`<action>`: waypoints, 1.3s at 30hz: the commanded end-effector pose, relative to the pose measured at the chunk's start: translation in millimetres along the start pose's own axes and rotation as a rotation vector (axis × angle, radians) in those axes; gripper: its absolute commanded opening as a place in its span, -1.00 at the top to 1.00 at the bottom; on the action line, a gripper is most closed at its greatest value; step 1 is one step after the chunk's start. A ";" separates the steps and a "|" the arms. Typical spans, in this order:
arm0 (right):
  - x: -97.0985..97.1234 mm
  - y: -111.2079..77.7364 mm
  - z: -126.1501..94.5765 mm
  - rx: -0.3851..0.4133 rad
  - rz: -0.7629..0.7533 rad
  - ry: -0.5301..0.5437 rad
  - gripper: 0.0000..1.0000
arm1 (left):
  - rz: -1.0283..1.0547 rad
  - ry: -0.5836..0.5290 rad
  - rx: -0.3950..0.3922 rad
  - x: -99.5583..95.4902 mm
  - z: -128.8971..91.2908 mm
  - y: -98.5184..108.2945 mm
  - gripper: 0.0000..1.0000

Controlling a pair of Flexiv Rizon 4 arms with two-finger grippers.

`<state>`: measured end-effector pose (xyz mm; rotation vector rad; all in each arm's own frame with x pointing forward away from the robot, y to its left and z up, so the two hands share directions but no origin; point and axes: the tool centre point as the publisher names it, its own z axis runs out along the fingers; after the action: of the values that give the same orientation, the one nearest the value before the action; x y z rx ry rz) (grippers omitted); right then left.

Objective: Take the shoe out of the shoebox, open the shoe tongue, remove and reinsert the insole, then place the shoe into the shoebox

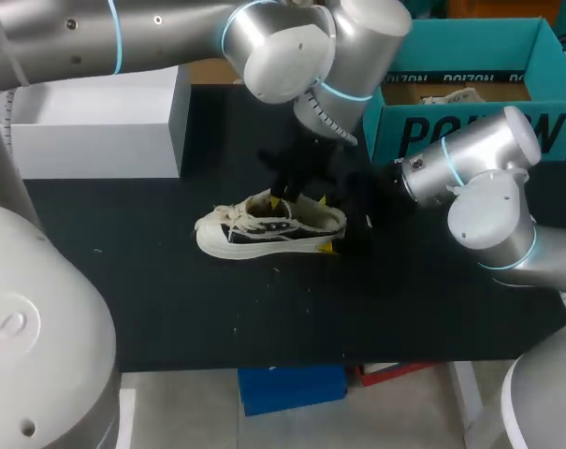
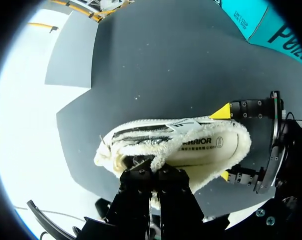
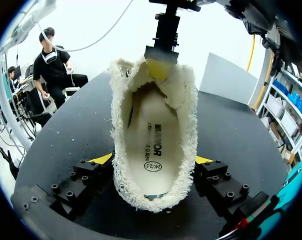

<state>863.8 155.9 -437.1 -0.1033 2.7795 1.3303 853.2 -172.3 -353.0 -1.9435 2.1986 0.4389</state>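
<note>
We are clamping the heel of the shoe [image 1: 268, 227] in our right tool [image 3: 153, 160] and pinching its tongue [image 3: 175, 90] with our left tool [image 2: 151, 167], the shoe sitting mid-surface [image 1: 170, 299], left of the shoebox [image 1: 470, 131].

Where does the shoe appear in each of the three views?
Head view: shoe at the middle of the black table.
Left wrist view: directly ahead of the left gripper, which pinches its tongue.
Right wrist view: heel clamped in the right gripper.
Shared landmark: the black table under it.
</note>
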 end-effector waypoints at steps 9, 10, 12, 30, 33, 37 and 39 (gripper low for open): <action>-1.7 -1.3 4.6 0.000 0.001 -0.001 1.00 | -0.045 0.099 0.086 -22.1 -20.3 0.1 1.00; -1.7 -1.3 4.6 0.000 0.001 -0.001 1.00 | -0.049 0.111 0.095 -23.1 -21.4 -0.1 1.00; -1.7 -1.3 4.6 0.000 0.001 -0.001 1.00 | -0.055 0.128 0.108 -25.7 -23.8 0.1 1.00; -1.7 -1.3 4.6 0.000 0.001 -0.001 1.00 | -0.052 0.338 0.205 -52.6 -9.2 12.3 1.00; -1.7 -1.3 4.6 0.000 0.001 -0.001 1.00 | -0.063 0.368 0.235 -57.4 -6.5 13.5 1.00; -1.7 -1.3 4.6 0.000 0.001 -0.001 1.00 | -0.074 0.409 0.272 -64.1 -6.1 14.9 1.00; -1.7 -1.3 4.6 0.000 0.001 -0.001 1.00 | -0.074 0.430 0.297 -67.3 -6.9 15.2 1.00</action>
<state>864.6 156.8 -437.0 -0.1035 2.7790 1.3304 854.8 -120.6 -325.5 -2.0564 2.1947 -0.1343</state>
